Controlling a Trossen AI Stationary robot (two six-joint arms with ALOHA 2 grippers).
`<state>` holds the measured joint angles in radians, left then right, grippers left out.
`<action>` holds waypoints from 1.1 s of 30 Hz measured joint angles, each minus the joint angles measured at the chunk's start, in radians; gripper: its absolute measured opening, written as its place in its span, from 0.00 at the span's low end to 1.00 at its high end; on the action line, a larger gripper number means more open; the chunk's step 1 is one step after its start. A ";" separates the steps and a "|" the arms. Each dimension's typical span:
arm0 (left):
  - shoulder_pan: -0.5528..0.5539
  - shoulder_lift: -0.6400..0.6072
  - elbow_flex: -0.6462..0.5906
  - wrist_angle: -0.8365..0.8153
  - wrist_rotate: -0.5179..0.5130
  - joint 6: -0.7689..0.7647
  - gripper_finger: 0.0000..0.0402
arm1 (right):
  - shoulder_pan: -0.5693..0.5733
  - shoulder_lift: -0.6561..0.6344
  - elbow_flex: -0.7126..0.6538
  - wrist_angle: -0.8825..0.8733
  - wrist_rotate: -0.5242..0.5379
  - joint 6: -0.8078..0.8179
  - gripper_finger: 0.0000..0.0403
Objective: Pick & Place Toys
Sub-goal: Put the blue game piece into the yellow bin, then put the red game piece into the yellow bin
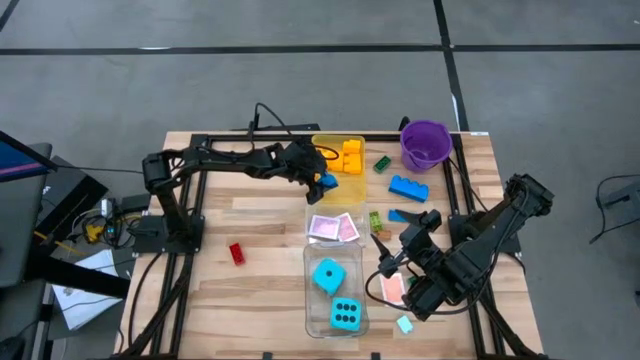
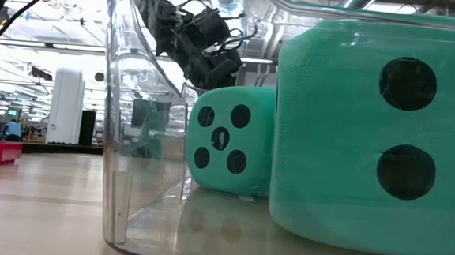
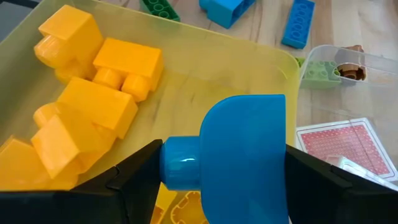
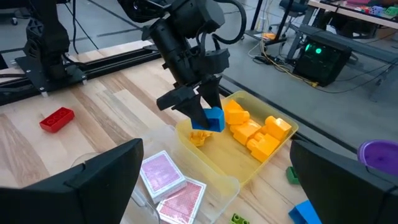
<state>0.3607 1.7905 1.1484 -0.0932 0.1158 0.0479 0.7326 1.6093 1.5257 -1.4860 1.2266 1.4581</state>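
Presently: left end effector (image 4: 202,112) clamped on a blue brick (image 3: 245,158) above the yellow-tinted tray (image 1: 322,143).

Its fingers (image 3: 134,177) pinch the brick between its stud's tip and the flat base opposite, over the tray's near edge, where yellow bricks (image 3: 93,93) already lie. The right end effector (image 1: 392,262) hangs fully spread and empty near the tabletop's (image 1: 250,220) right side. Judged rigid, light and smooth-sided, the brick should tolerate a firm squeeze but may slip or twist; the broad parallel faces offer the best hold. Two dice (image 1: 337,293) sit in the clear tray (image 1: 308,300); they appear soft. A red brick (image 1: 237,253) lies apart.
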 joint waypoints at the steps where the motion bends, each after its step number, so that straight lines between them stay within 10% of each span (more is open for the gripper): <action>1: 0.000 0.000 0.000 0.000 0.000 0.000 0.66 | 0.000 0.000 0.000 0.000 0.000 0.000 0.99; 33: 0.000 -0.083 0.000 -0.042 -0.029 0.005 0.79 | 0.000 0.000 0.000 -0.002 0.000 -0.003 0.99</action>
<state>0.3605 1.7077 1.1481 -0.1350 0.0864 0.0533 0.7326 1.6089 1.5257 -1.4880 1.2263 1.4555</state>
